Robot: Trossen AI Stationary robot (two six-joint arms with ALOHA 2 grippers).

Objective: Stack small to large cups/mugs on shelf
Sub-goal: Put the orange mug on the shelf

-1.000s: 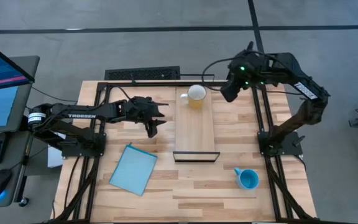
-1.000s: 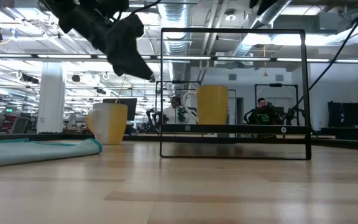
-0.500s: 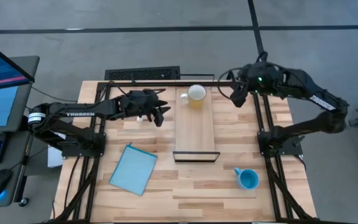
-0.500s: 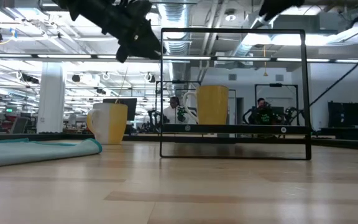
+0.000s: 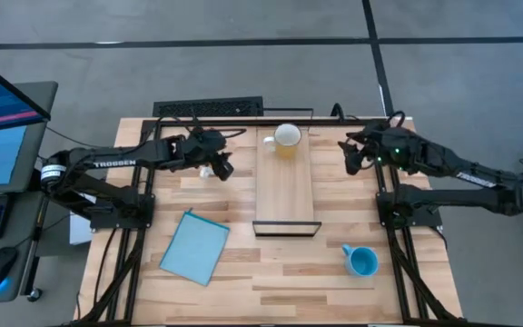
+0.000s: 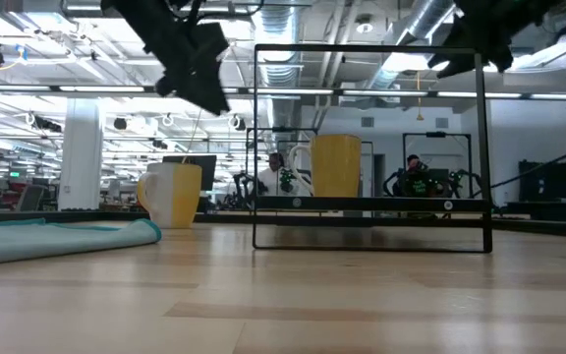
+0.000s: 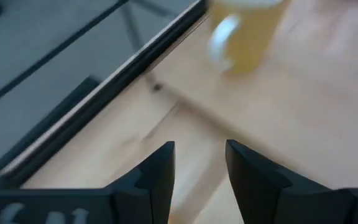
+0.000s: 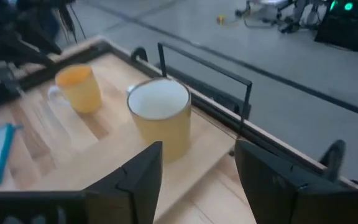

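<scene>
The pale yellow mug stands upright on the far end of the light-wood shelf; it also shows in the right wrist view. The orange mug stands on the table left of the shelf, mostly hidden under my left arm in the high view. The blue mug sits near the table's right near corner. My left gripper hovers open above the orange mug. My right gripper hangs open in the air right of the shelf.
A flat light-blue sheet lies on the table's left near part. A black wire frame rises at the shelf's near end. Black rails run along the table's far edge and sides. People sit in the room beyond the table.
My left gripper has risen and drawn back toward the table's far left, from beside the shelf to above the orange mug. My right gripper has pulled away from the pale yellow mug toward the table's right and slightly nearer, its arm stretching out lower. The mugs have stayed put.
</scene>
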